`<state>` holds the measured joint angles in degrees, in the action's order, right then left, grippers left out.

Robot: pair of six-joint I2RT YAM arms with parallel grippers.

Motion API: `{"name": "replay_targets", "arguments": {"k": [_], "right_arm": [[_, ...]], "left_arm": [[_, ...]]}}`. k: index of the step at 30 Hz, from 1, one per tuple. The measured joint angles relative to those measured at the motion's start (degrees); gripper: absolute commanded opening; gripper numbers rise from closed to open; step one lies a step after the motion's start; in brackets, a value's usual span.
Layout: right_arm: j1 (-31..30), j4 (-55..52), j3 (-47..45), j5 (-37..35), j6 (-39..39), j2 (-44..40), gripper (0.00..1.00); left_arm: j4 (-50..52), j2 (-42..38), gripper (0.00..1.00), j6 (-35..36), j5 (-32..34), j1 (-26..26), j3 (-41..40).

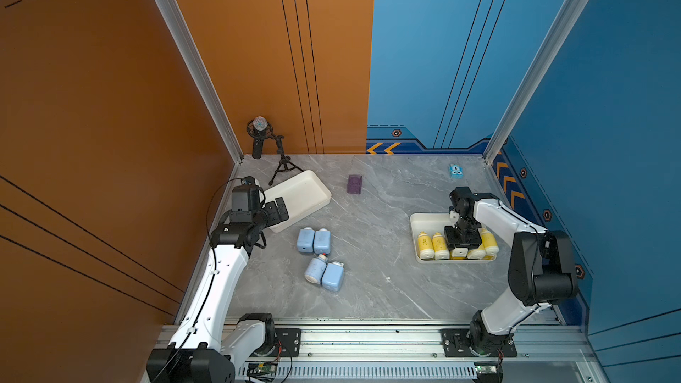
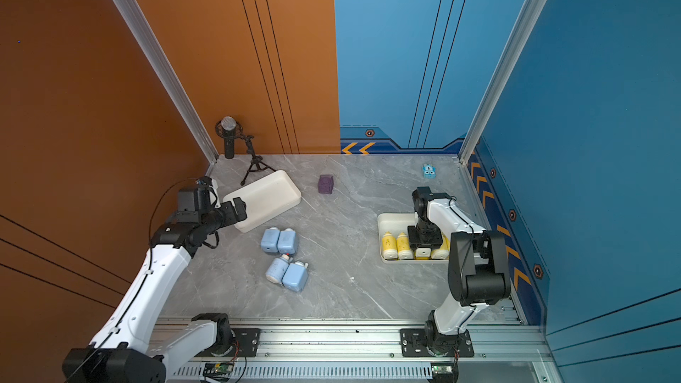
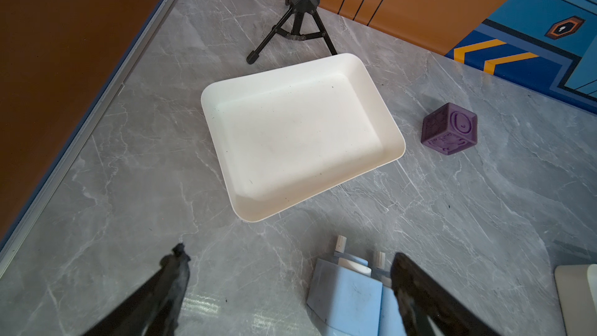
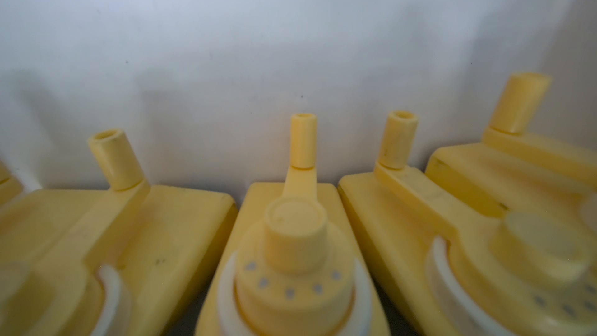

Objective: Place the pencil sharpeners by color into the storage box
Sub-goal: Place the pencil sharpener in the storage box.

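Left gripper [image 3: 289, 253] spread wide — right gripper [image 1: 462, 243] points down over yellow sharpeners [image 1: 424, 245], jaws unseen

I log on my feed, in both top views, a black microphone with a silver mesh head [image 1: 259, 124] [image 2: 228, 124], held on a small black tripod [image 1: 283, 167], standing in the far corner of the grey marble-patterned tabletop [image 1: 368, 296] beside the orange wall panel [image 1: 110, 105]. A dark purple embossed cube [image 1: 354, 183] sits near the far edge about mid-table. Well apart from it, a small light-blue box with a cartoon face [image 1: 456, 171] sits near the blue wall panel [image 1: 608, 105].
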<state>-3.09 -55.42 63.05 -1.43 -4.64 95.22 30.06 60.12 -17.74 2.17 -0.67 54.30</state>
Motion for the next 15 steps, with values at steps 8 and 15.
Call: {"name": "replay_targets", "arguments": {"k": [8, 15], "right_arm": [[0.1, 0.0, 0.0, 0.0, 0.0, -0.1, 0.54], [0.1, -0.1, 0.0, 0.0, 0.0, -0.4, 0.55]], "left_arm": [[0.0, 0.0, 0.98, 0.3, 0.2, 0.0, 0.0], [0.0, 0.0, 0.98, 0.3, 0.2, 0.0, 0.0]]}}
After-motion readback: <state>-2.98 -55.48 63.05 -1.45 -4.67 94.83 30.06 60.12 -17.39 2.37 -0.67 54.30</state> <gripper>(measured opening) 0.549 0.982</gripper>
